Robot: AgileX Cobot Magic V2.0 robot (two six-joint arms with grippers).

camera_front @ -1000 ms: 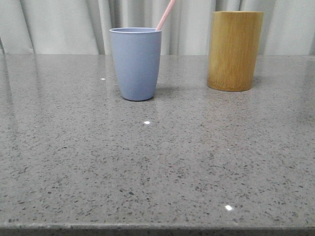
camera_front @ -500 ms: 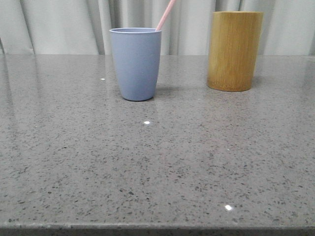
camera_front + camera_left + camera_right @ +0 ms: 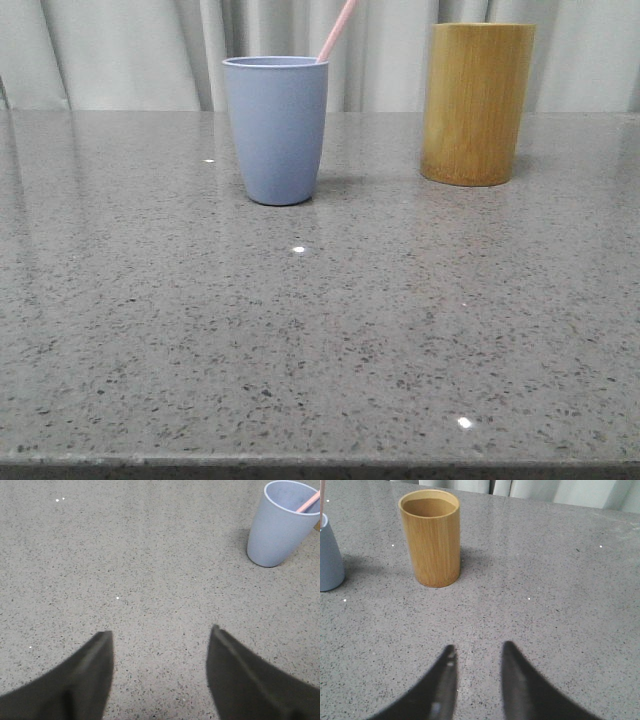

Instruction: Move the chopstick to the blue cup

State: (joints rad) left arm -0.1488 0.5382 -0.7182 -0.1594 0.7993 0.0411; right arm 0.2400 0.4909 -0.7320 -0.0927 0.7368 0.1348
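The blue cup [image 3: 276, 130] stands at the back left of the grey speckled table. A pale pink chopstick [image 3: 336, 30] leans out of it to the right, only its top end showing. The cup [image 3: 280, 524] and chopstick [image 3: 308, 502] also show in the left wrist view, and the cup's edge [image 3: 329, 557] shows in the right wrist view. My left gripper [image 3: 160, 632] is open and empty above bare table, well away from the cup. My right gripper [image 3: 477, 647] is open and empty, short of the bamboo holder. Neither gripper shows in the front view.
A taller yellow-brown bamboo cylinder [image 3: 477, 103] stands at the back right; in the right wrist view [image 3: 431, 537] its inside looks empty. Pale curtains [image 3: 120, 50] hang behind the table. The table's front edge [image 3: 320, 465] runs along the bottom of the front view.
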